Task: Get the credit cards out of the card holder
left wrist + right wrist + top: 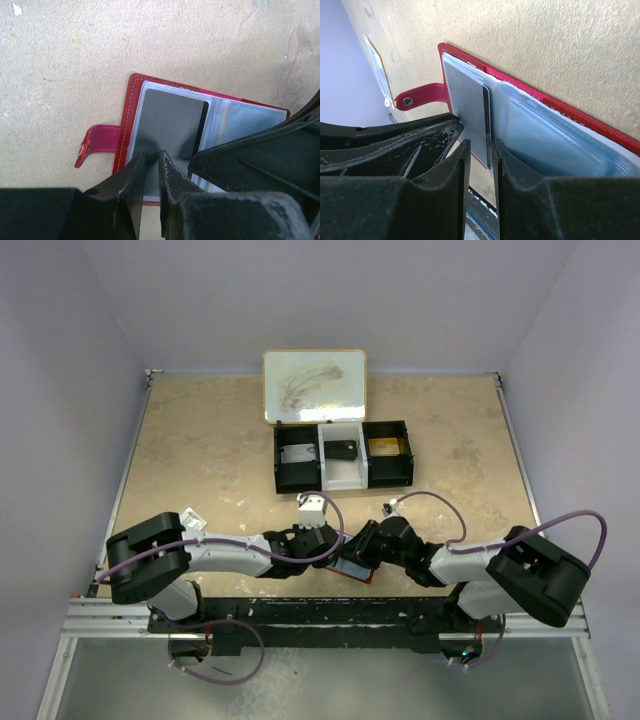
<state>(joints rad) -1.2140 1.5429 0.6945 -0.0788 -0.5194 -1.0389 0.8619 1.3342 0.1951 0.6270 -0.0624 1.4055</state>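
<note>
The red card holder [352, 570] [131, 100] [560, 107] lies open near the table's front edge, its tab [97, 142] to the left. A grey credit card [170, 120] [467, 100] lies on its left page, beside the pale clear sleeves [245, 117]. My left gripper [151, 154] [325, 545] has its tips down on that card, jaws a narrow gap apart with nothing between them. My right gripper [481, 142] [362, 545] straddles the card's dark edge, jaws slightly apart and not pinching it. Its fingers [250, 160] cover the holder's right part.
A long black tray [280, 455] with a white middle compartment stands behind the grippers, cards lying in its compartments. A smudged whiteboard [314, 387] lies at the table's back edge. Both arms crowd together over the holder, close to the front rail [320, 615].
</note>
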